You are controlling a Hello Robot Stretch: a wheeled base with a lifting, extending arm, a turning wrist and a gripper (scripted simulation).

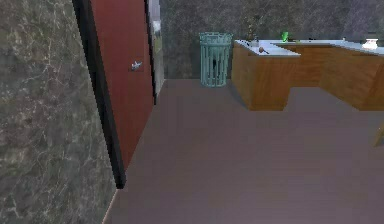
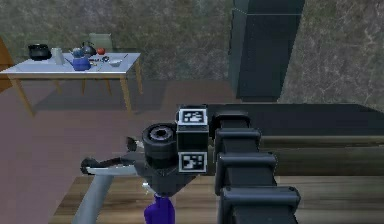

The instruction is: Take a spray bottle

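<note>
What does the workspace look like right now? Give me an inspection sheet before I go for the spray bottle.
Surface: wooden top along the arm side view's bottom edge, under the arm.
Job's things: a blue-violet thing just below the gripper in the picture; too little of it shows to call it the spray bottle.
Clutter: dark kettle and small blue and red items on the white table farther out.
Grippers: gripper at the arm's far end; cannot tell whether it holds anything.
Cables: nothing seen.
Surroundings: red door, green wire bin, wooden counter, tall dark cabinet.
</note>
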